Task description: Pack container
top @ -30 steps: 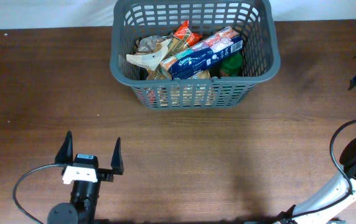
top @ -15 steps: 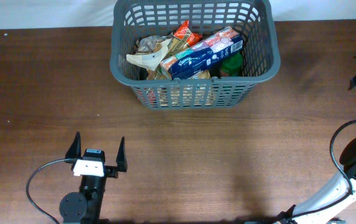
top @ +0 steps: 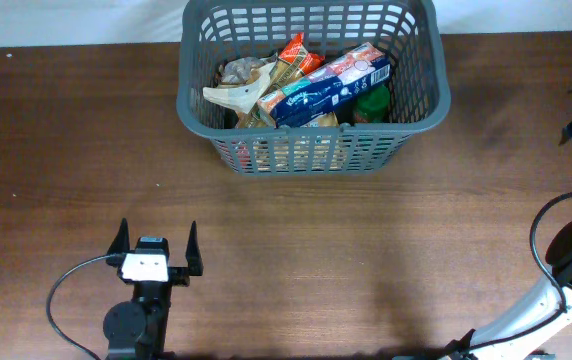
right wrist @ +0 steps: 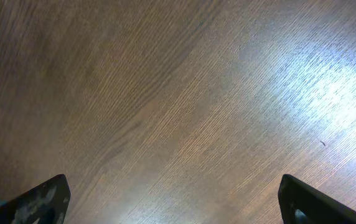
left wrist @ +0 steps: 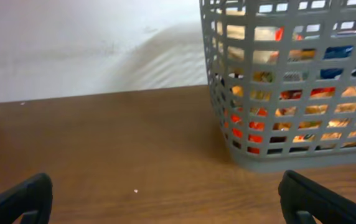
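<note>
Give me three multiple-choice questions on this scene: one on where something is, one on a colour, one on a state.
1. Where on the table is the container?
A) near edge
B) far edge, middle
C) near left corner

2. Its colour?
A) dark grey
B) red
C) white

3. The left gripper is:
A) shut on a box
B) shut, empty
C) open, empty

Answers:
1 B: it stands at the top centre of the overhead view.
2 A: its lattice walls and rim are dark grey.
3 C: its fingers are spread, with only bare wood between them.
</note>
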